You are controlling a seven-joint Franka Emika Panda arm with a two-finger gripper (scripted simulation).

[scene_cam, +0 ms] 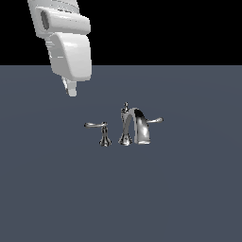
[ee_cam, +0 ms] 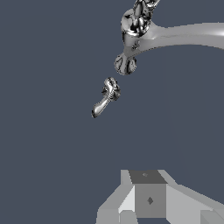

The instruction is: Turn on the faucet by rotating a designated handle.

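Note:
The faucet is a small chrome set standing mid-floor, with an arched spout and a knob-topped post. The handle is a slim, nearly level lever on its own pedestal, at the exterior view's left of the spout. A second lever sticks out behind the spout. My gripper hangs well above and to the exterior view's left of the handle, touching nothing. It looks shut and empty. The wrist view shows the handle, the spout and my gripper far apart.
A flat dark grey floor runs all round the faucet. The white arm comes down from the top of the exterior view's left. No other object shows.

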